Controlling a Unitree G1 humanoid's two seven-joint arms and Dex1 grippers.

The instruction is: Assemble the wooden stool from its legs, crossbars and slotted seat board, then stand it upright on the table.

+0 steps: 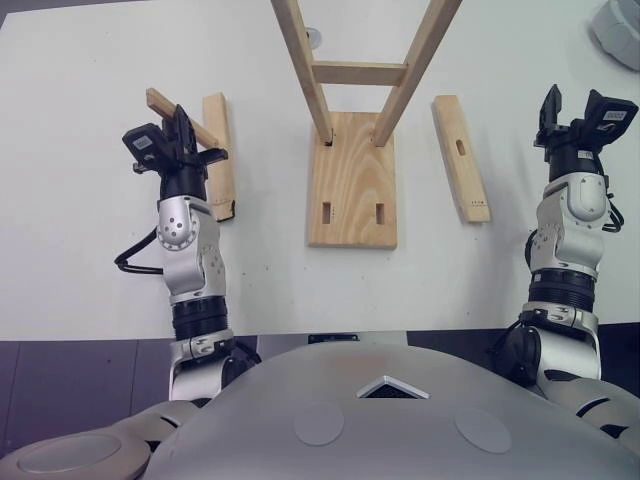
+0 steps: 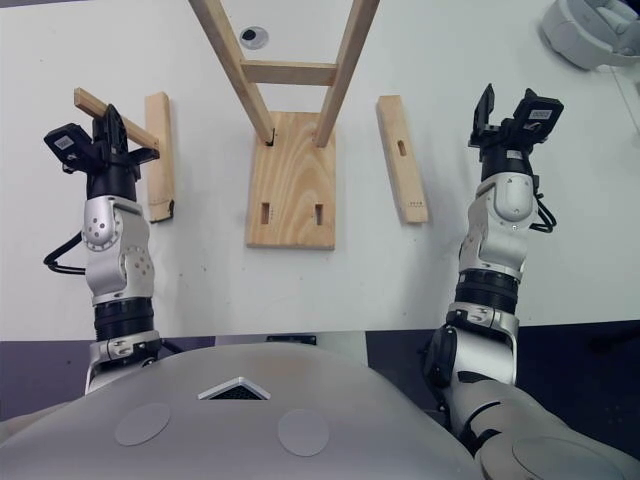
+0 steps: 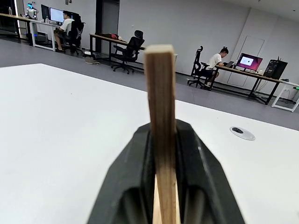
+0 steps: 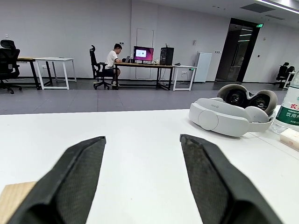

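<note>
Seat board (image 1: 350, 190) lies flat mid-worktop (image 1: 80, 250), underside up. One leg pair (image 1: 306, 70) stands in its far slots with a rung between the two legs. The two near slots (image 1: 327, 211) are empty.

The loose crossbar (image 1: 160, 103) is held off the worktop by the left gripper (image 1: 183, 130), out on the left. Its fingers (image 3: 128, 182) are clamped on the bar's flat faces, and the bar sticks out past the tips. Just beside it the left loose leg (image 1: 221, 160) lies flat. The right loose leg (image 1: 462, 170) lies flat on the other side of the board, mortise facing up. The right gripper (image 1: 573, 110) hovers well right of that leg, fingers (image 4: 74, 177) apart, nothing in them.

Step, as I read it: get the crossbar into a loose leg's mortise.
- Line the bar's end square with the slot, long side along long side.
- Push straight in, no twisting.
- The leg will likely slide on the smooth worktop, so the free gripper should pin it.
- The right leg looks the easier target, since its slot shows.

Hard to make out:
- The tops of the standing legs run out of frame.
- The left leg's mortise isn't visible, and the gripper partly covers that leg.
- Can't tell if the standing tenons are fully seated.
- Can't tell how much bar sits behind the fingers.

A headset (image 4: 229, 112) and a bottle (image 4: 289, 105) sit at the far right, well apart from the parts.
</note>
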